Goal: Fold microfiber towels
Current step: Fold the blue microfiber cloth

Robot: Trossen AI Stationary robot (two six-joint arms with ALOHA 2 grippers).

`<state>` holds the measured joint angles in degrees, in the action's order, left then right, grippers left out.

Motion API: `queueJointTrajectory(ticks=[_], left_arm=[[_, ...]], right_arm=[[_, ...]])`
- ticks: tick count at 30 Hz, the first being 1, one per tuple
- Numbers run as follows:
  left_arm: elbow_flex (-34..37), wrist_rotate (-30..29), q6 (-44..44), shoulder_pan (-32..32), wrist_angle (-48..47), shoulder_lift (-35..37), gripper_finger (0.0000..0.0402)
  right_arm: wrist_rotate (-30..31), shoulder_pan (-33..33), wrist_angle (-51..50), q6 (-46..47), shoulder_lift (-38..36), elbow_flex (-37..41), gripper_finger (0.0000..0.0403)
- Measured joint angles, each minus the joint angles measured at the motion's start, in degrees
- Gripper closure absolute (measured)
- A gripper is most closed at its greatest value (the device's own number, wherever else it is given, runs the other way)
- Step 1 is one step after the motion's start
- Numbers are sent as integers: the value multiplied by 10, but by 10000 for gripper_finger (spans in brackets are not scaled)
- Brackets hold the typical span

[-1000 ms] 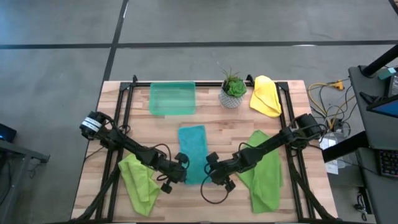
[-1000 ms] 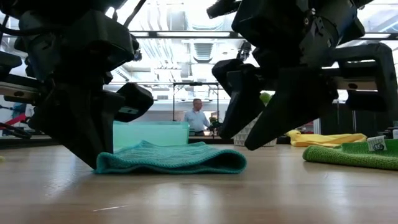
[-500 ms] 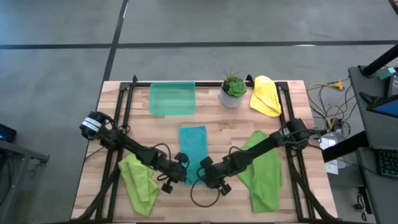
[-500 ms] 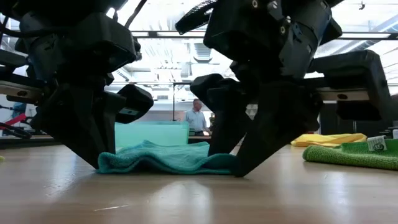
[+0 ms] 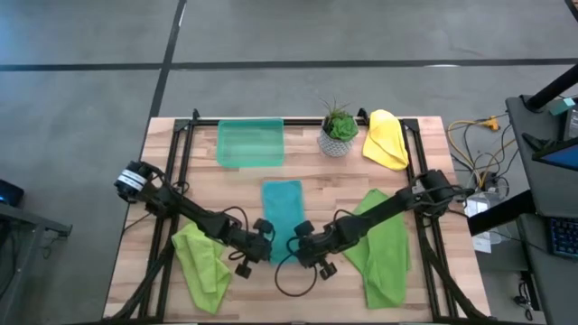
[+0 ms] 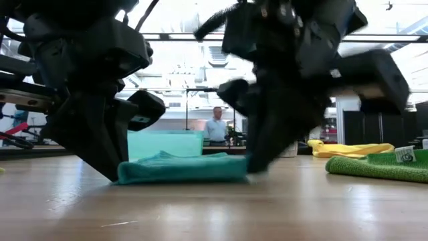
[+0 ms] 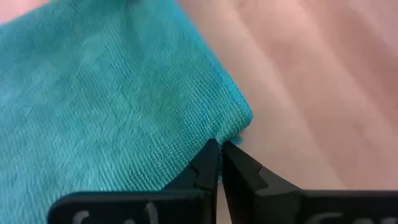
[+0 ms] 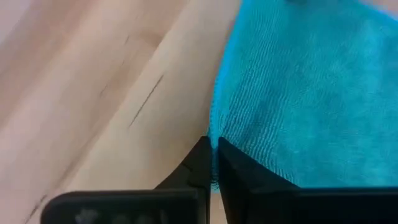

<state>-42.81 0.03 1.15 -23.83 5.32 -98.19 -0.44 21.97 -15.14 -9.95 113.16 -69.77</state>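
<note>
Now my right hand [image 5: 302, 246] has pinched the teal towel's [image 5: 281, 209] near corner; left hand [image 5: 263, 245] pinches the other.

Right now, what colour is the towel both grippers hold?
Teal towel; clearest in the left wrist view.

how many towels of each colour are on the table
lime green: 2, one on the left arm's side, one on the right arm's side
teal: 1, at the middle
yellow: 1, by the far edge
total: 4
</note>
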Motion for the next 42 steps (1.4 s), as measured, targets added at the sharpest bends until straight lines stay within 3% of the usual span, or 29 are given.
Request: queueJointTrajectory(ticks=[10,17,23,27,38,42], left_arm=[[24,8,18,5,-7,102,401],[24,11,30,8,-3,132,401],[24,12,30,8,13,111,401],[24,19,31,8,79,82,401],[-2,115,61,8,127,-1,401],[0,123,63,10,127,-13,401]], right_arm=[[-68,-2,-26,101,-84,-5,392],[-88,0,-27,145,-91,-10,392],[-88,0,-26,149,-74,-9,392],[-90,2,-27,149,-53,-6,392],[-105,5,-18,180,5,-6,392],[-119,5,-18,190,9,-6,382]])
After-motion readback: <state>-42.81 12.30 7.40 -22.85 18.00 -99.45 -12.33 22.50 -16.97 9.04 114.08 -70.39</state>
